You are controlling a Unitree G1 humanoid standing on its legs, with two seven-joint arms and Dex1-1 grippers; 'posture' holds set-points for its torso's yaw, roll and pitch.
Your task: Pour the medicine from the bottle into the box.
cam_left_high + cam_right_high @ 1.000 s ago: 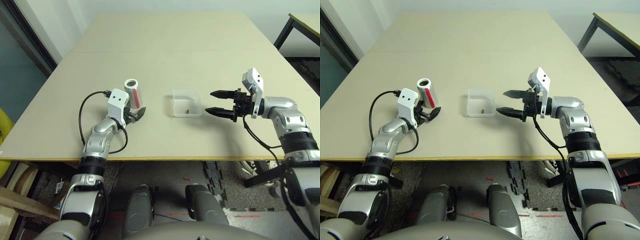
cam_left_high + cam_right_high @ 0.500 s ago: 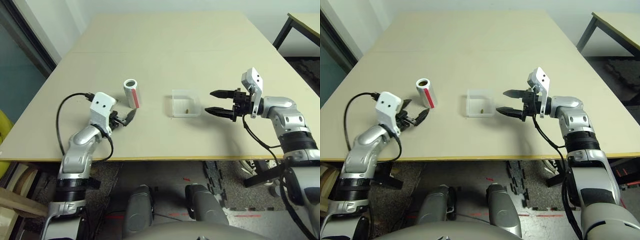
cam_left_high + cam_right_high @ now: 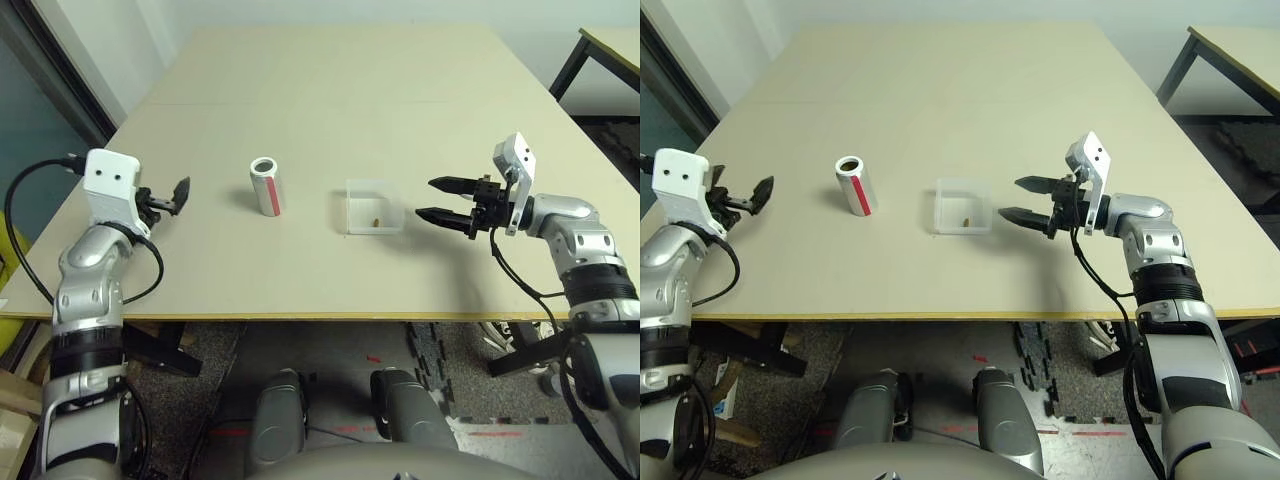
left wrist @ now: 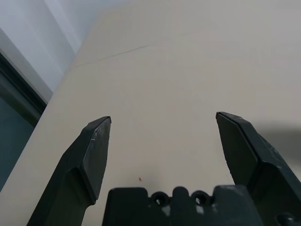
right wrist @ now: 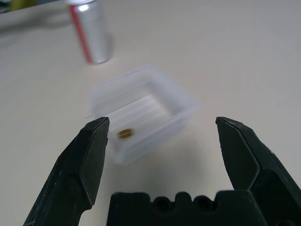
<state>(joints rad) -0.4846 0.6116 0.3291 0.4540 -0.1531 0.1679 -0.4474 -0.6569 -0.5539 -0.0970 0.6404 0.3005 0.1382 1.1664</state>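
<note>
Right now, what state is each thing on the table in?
bottle: upright, uncapped, released
box: flat on the table, pill inside
medicine: lying in the box
left gripper: jaws open, empty
right gripper: jaws open, empty, beside the box

The bottle (image 5: 91, 33) looks like glossy silvery metal with a red stripe. The box (image 5: 141, 113) is clear, faintly frosted plastic with a ribbed floor. The counter (image 3: 330, 90) is smooth, matt beige board. Both tools' fingers (image 5: 87, 160) are matt black; the forearms (image 3: 560, 215) are shiny silver.
</note>
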